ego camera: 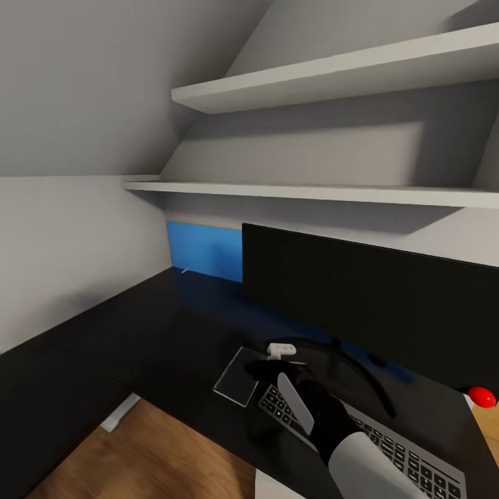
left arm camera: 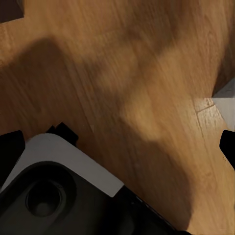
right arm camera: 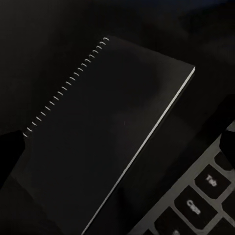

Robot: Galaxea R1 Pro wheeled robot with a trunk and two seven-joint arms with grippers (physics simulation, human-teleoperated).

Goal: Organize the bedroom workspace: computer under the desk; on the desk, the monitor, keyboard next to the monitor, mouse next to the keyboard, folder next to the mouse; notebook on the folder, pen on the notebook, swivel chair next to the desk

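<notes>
We hover our right claw (ego camera: pixel 267 366) over the notebook (ego camera: pixel 239 375), which lies flat on the tabletop (ego camera: pixel 138 333) near its front edge, just beside the keyboard (ego camera: pixel 402 450); whether that claw is clenched we cannot tell. Monitor (ego camera: pixel 374 305) and keyboard are placed; no blue folder lies under the notebook, so stacking remains. Keys read "Tab" and "Caps".

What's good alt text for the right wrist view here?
A dark notebook with pale spiral binding along one long edge lies flat on the black desk. Beside it, at one corner of the picture, is part of the keyboard, with the Tab and Caps keys readable.
</notes>
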